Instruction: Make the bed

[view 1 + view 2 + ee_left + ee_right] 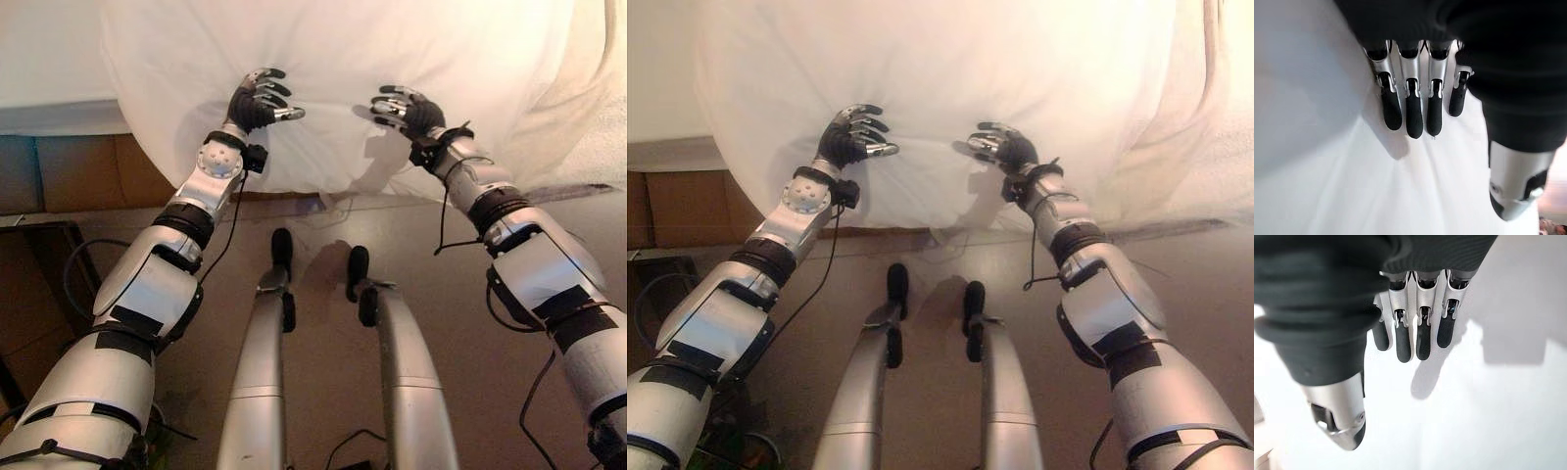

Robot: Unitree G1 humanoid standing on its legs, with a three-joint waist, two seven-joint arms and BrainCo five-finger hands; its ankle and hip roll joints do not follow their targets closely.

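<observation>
A white sheet (343,49) hangs in a big rounded fold over the bed's near edge. My left hand (257,101) hovers in front of its lower left part, fingers relaxed and holding nothing. At about the same height, my right hand (402,111) is held toward the sheet's lower middle, open too. In the left wrist view the fingers (1410,107) point at the white cloth (1327,171) and throw a shadow on it. The right wrist view shows straight fingers (1410,335) just off the cloth (1488,421), with none of it between fingers and thumb.
The bare white mattress (44,59) lies at the upper left above the brown bed base (69,171). A cream textured blanket (598,117) hangs at the far right. A dark low object (29,259) stands on the floor at the left.
</observation>
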